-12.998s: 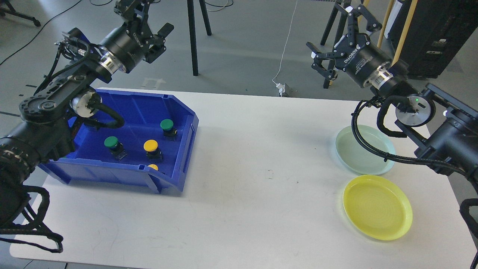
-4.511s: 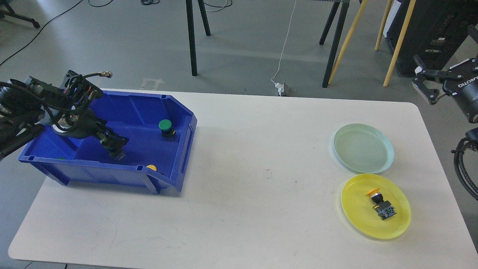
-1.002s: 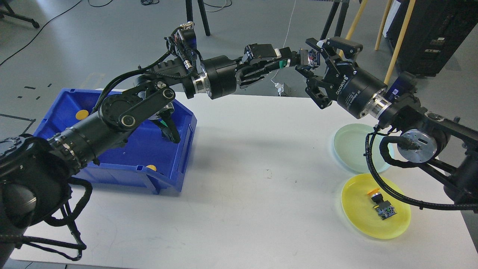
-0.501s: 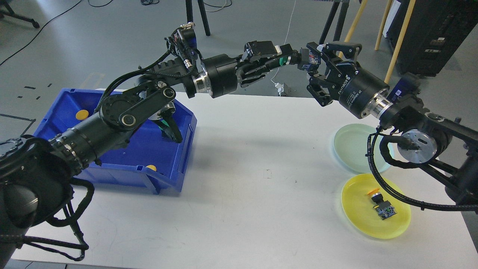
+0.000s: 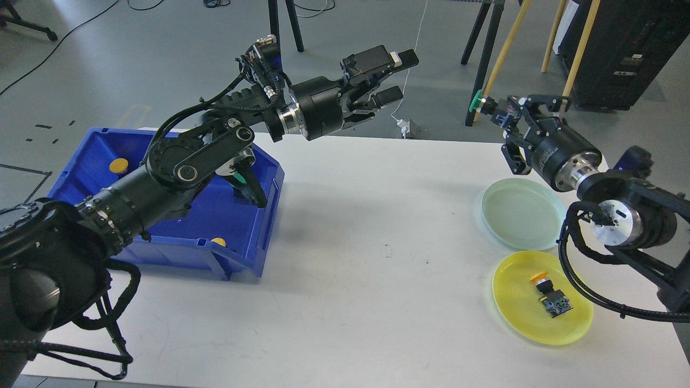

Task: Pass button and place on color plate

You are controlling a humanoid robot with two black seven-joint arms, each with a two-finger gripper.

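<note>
My right gripper point(image 5: 498, 112) is shut on a green-capped button point(image 5: 477, 102) and holds it high above the far right of the table, behind the pale green plate point(image 5: 524, 213). My left gripper point(image 5: 401, 77) is open and empty, raised over the table's far edge near the middle. The yellow plate point(image 5: 542, 297) at the front right holds a yellow-capped button point(image 5: 549, 295) lying on its side. The blue bin point(image 5: 205, 223) at the left holds yellow buttons point(image 5: 118, 165), and a green one is partly hidden behind my left arm.
The white table point(image 5: 350, 258) has open surface between the bin and the plates. Tripod legs point(image 5: 280, 54) and wooden poles point(image 5: 498, 48) stand on the floor behind the table. A black cabinet point(image 5: 625, 48) is at the far right.
</note>
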